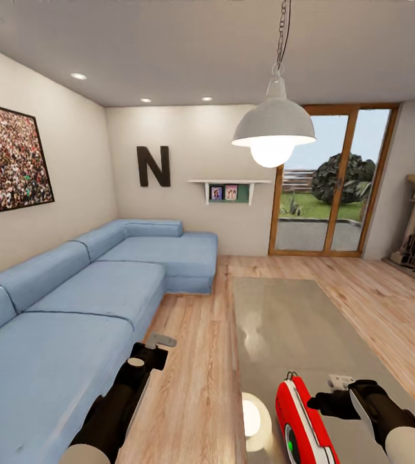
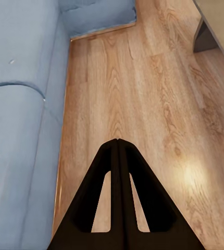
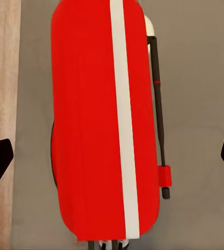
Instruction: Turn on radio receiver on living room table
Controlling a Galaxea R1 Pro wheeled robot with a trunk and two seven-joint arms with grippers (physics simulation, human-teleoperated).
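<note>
The living room spreads out from the table [image 1: 298, 309], which serves as the landmark here: the long blue sofa [image 1: 72, 303] runs along the table's left side across a strip of light wood floor [image 1: 194, 361], a white pendant lamp [image 1: 274, 122] hangs above the table's far half, and glass doors [image 1: 330, 187] stand beyond its far end. The table top is glossy grey-beige and mirrors the lamp as a pale patch near its near left corner.

The radio receiver [image 1: 304, 425] rests on the table's near end, its long axis running roughly along the table's length, with the green dial toward the sofa. The right gripper [image 1: 327, 403] sits just to the right of the radio, clearly the nearer arm. In the right wrist view the radio's red body with its white stripe [image 3: 123, 120] lies centred between the two finger tips, one at each side edge, spread wide and holding nothing.

The left gripper [image 1: 156, 345] hangs over the floor between sofa and table, its fingers [image 2: 117, 156] pressed together and empty.

The coming move likely needs only a short reach leftward to the radio.
</note>
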